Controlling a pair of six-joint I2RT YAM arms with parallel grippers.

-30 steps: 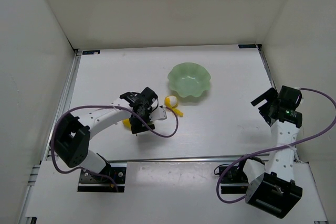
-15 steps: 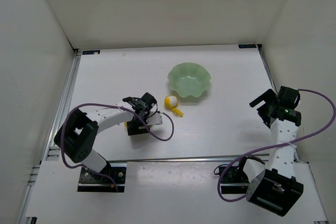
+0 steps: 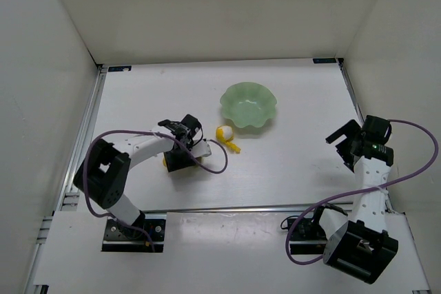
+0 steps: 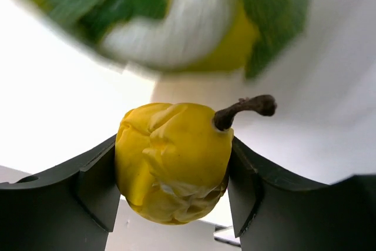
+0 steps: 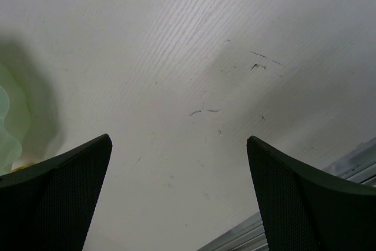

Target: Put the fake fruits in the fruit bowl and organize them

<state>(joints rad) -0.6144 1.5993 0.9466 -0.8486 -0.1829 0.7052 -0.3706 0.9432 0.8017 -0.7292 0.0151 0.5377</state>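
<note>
In the left wrist view my left gripper (image 4: 172,189) is shut on the yellow pear (image 4: 170,151), with a black finger pressed against each side and the brown stalk pointing right. Just beyond it, blurred, is the dark green fruit with a white patch (image 4: 147,22). From above, the left gripper (image 3: 180,158) is low over the table with a bit of the pear (image 3: 166,163) showing at its left. The yellow-and-white fruit (image 3: 224,134) lies apart on the table, near the pale green fruit bowl (image 3: 248,105), which holds nothing. My right gripper (image 3: 344,144) hangs open at the right, with nothing between its fingers.
White walls enclose the table at the back and on both sides. A purple cable (image 3: 213,167) loops beside the left gripper. The bowl's rim (image 5: 7,121) shows at the left of the right wrist view, and a metal rail (image 5: 352,157) at its lower right.
My left gripper has come down over the pear and closed on it. The right arm has drifted slightly, with its jaws still open.
</note>
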